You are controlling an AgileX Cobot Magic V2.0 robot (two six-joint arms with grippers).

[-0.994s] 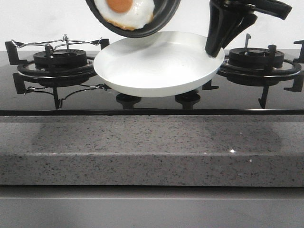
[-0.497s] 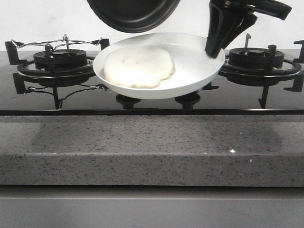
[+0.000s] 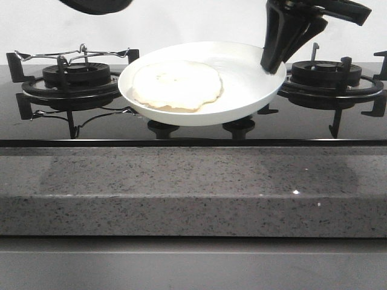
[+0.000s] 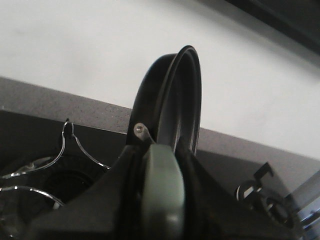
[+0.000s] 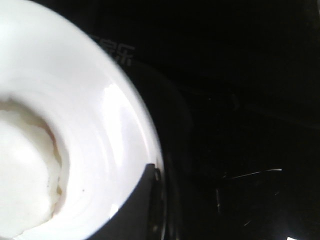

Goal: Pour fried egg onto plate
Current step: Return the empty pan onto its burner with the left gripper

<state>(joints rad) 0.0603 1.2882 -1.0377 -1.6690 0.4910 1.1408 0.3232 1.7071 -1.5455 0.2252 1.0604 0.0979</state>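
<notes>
- The fried egg [image 3: 176,85] is a thin, flat, cream-white round with a wavy edge; it lies pale side up on the left half of the plate [image 3: 242,90]
- The plate is a shallow, shiny white dish with a raised rim; it is held up over the middle of the stove, tipped a little, and does not sit flat on anything
- The right gripper [image 3: 273,63] is black and comes down from the top right; its fingers are closed tight on the plate's right rim
- In the right wrist view, one dark finger [image 5: 132,210] lies over the white rim [image 5: 125,95], and the egg [image 5: 25,170] looks soft and lumpy at the edge of the picture
- The small black frying pan [image 3: 97,5] is at the top left of the front view, mostly cut off by the picture's edge
- In the left wrist view the pan [image 4: 175,100] is seen edge-on, round and dark, and the left gripper [image 4: 160,195] is clamped on its handle
- The stove top [image 3: 193,130] is smooth black glass; a black burner with a bent wire rack [image 3: 72,75] stands on the left and another burner [image 3: 329,78] on the right
- A speckled grey stone counter [image 3: 193,187] runs across the front
- The two knobs [image 3: 163,127] under the plate are partly hidden by it
</notes>
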